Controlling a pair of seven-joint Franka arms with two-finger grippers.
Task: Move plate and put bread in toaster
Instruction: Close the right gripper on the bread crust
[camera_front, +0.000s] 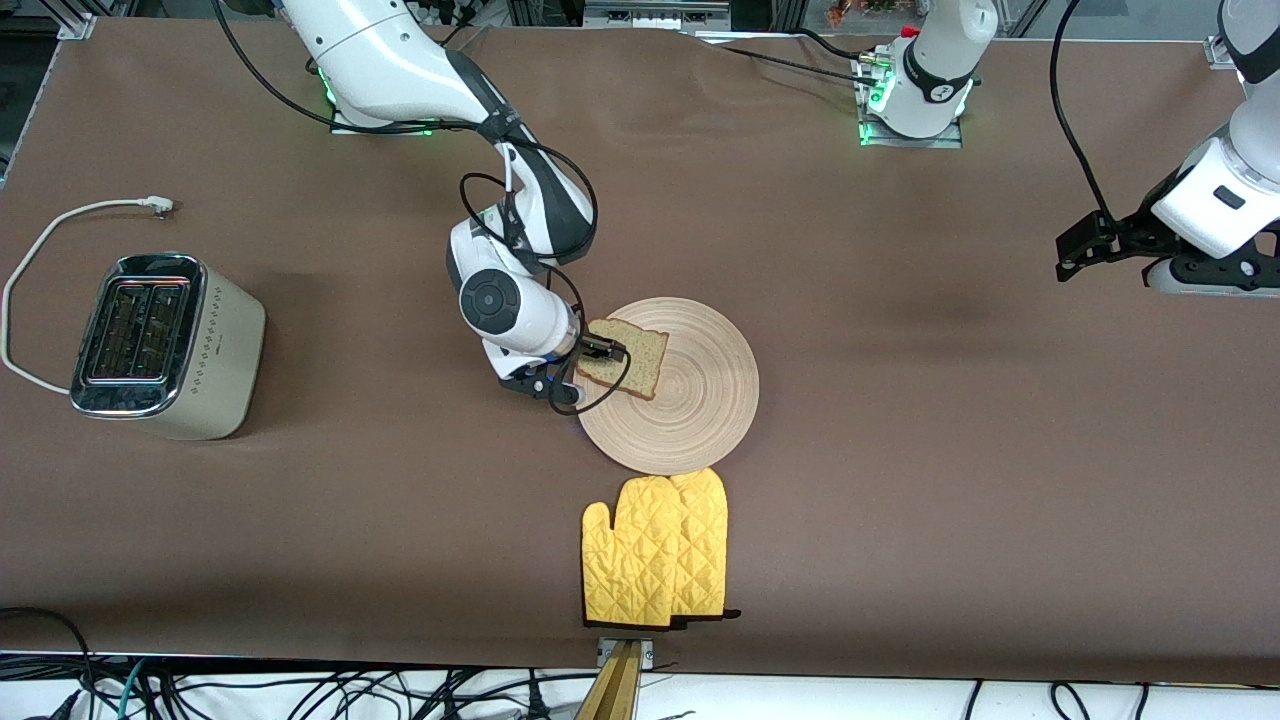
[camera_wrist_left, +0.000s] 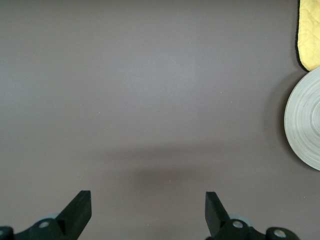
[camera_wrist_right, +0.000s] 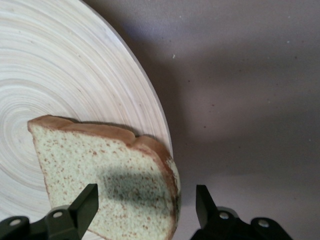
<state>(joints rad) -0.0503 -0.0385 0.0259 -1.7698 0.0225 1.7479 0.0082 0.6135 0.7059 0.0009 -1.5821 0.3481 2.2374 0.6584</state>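
1. Bread (camera_front: 624, 358) is seen lying on plate (camera_front: 668, 386), at the rim twd the right arm's end of the table; not yet lifted.
2. Right gripper (camera_wrist_right: 145, 205) is held low at that bread edge, fingers apart, nothing clamped; grasp judged pending.
3. Left gripper (camera_wrist_left: 147, 210) is kept waiting over bare table, fingers apart.
4. Toaster (camera_front: 165, 345) is seen well apart at the right arm's end, slots empty.
5. Plate move can't be judged; bread transfer is left.

No readable text, labels, brands or numbers anywhere. Toaster (camera_front: 165, 345) side shows only dotted diamond pattern and small dark mark, too small to read.
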